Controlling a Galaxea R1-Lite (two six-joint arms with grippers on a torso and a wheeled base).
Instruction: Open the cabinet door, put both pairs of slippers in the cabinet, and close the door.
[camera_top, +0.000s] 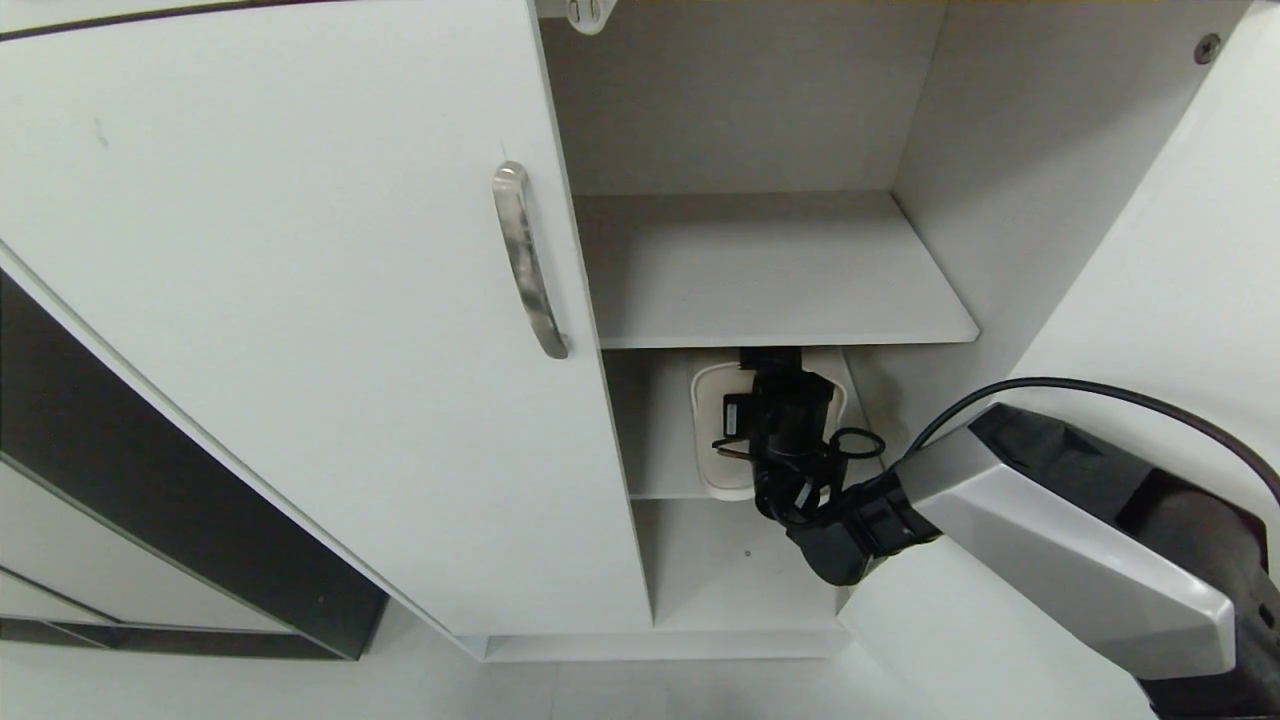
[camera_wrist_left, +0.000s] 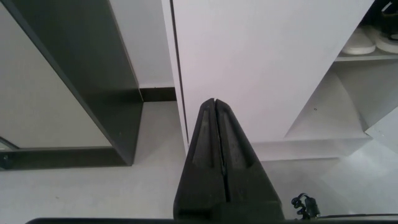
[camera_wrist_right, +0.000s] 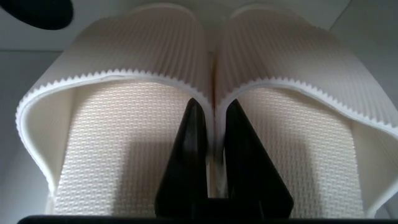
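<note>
Pale floor (camera_top: 300, 690) runs up to a white cabinet (camera_top: 1000, 150), one door (camera_top: 300, 300) shut with its metal handle (camera_top: 528, 260) facing out, the other door (camera_top: 1180, 280) swung wide on the robot's right so the shelves are within reach. The right arm goes in under the upper shelf (camera_top: 760, 270), and a pair of cream slippers (camera_top: 712, 440) sits on the lower shelf (camera_top: 660, 440) beneath it, toes pointing to the back. The right gripper (camera_wrist_right: 214, 149) has its fingers (camera_wrist_right: 193, 155) pinched on the two inner walls where the slippers touch, which looks like a way to carry both as one piece. They appear to rest on the shelf already, so I'd judge the next thing is to let go and draw straight back without dragging them out. The left gripper (camera_wrist_left: 214, 143) is held back from the cabinet, pointing nearly level toward the shut door, its fingers pressed together on nothing, out of the way of the open side. I cannot make out a second pair from where I stand.
</note>
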